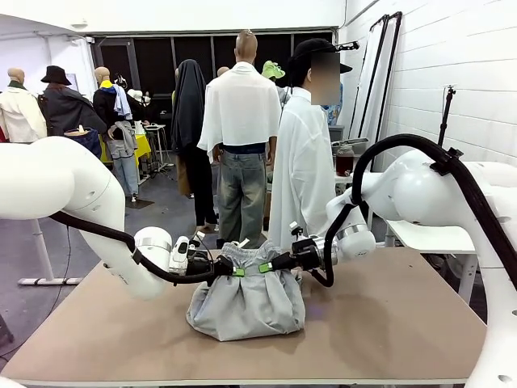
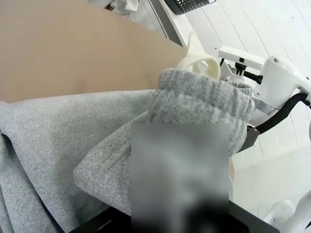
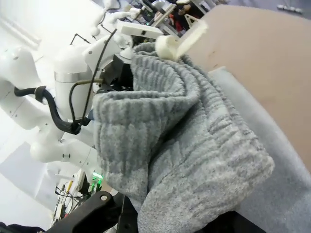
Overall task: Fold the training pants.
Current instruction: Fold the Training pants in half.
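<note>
The training pants (image 1: 246, 305) lie as a light grey bunched heap in the middle of the table, with the gathered waistband (image 1: 247, 255) lifted above the heap. My left gripper (image 1: 235, 272) is shut on the waistband from the left. My right gripper (image 1: 265, 267) is shut on it from the right, a short gap away. The left wrist view looks onto the ribbed waistband (image 2: 204, 99) and the white drawstring (image 2: 198, 63), with fabric hiding the fingers. Seen from the right wrist, the waistband (image 3: 184, 136) drapes over the fingers and the drawstring (image 3: 180, 41) sticks out beyond it.
A person in a white shirt (image 1: 303, 170) stands at the far side of the brown table (image 1: 404, 323), just behind the pants. A black basket (image 2: 188, 5) sits off the table's edge. Bare tabletop lies to both sides of the heap.
</note>
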